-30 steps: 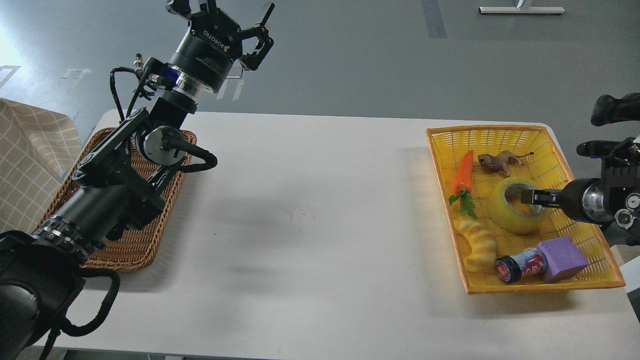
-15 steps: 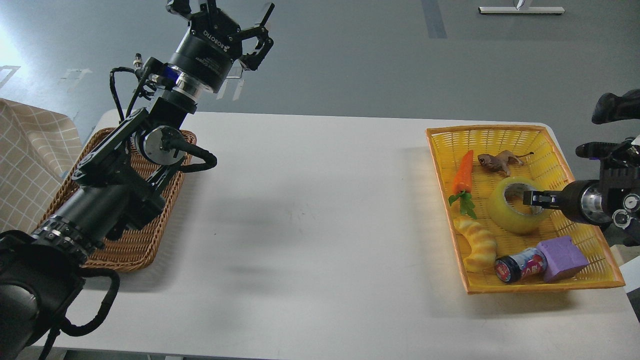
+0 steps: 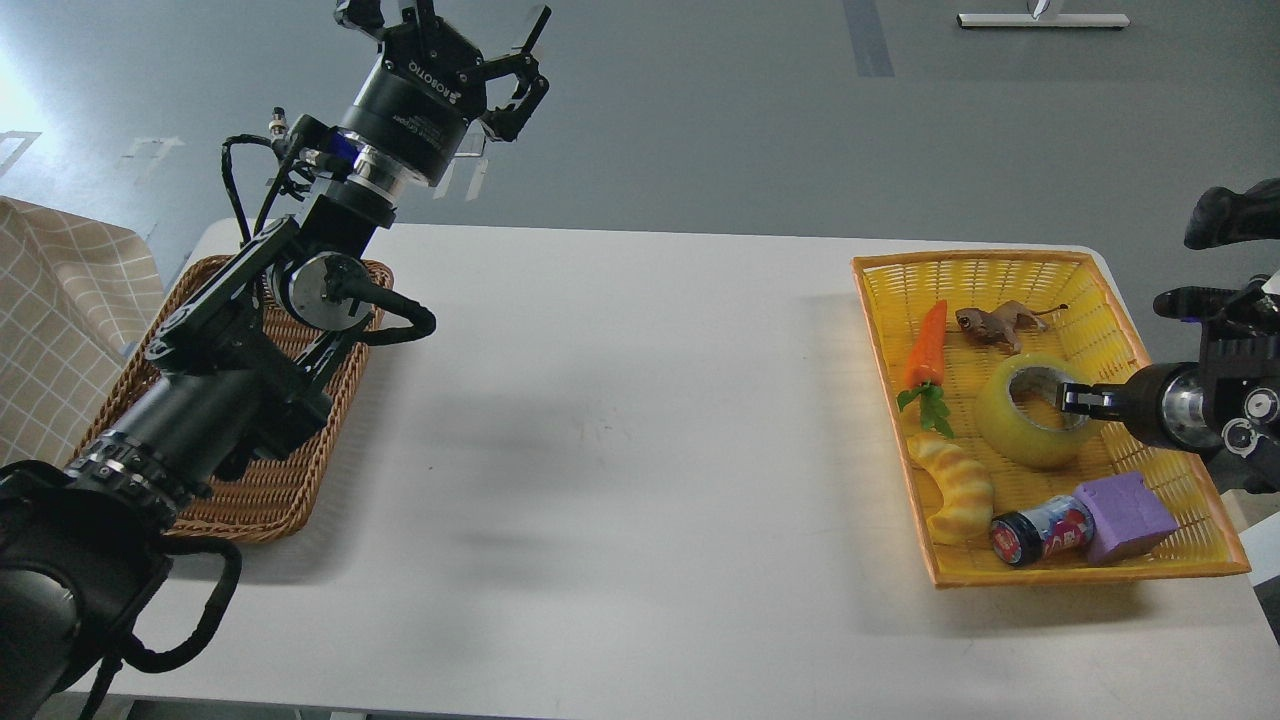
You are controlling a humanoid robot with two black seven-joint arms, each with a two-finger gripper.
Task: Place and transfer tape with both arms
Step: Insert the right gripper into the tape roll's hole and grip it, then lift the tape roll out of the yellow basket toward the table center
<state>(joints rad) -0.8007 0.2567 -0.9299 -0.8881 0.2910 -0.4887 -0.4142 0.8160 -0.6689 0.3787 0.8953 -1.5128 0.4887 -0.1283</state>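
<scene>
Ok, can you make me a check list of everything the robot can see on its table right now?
Surface: white table, bare in the middle.
Job's things: yellow tape roll lying in the yellow basket.
Clutter: toy carrot, brown toy animal, toy bread, small jar, purple block; wicker basket at left.
Grippers: left gripper open, raised above the table; right gripper at the tape's rim, grip unclear.
Cables: black loops on the left arm.
Surroundings: grey floor, checked cloth.
</scene>
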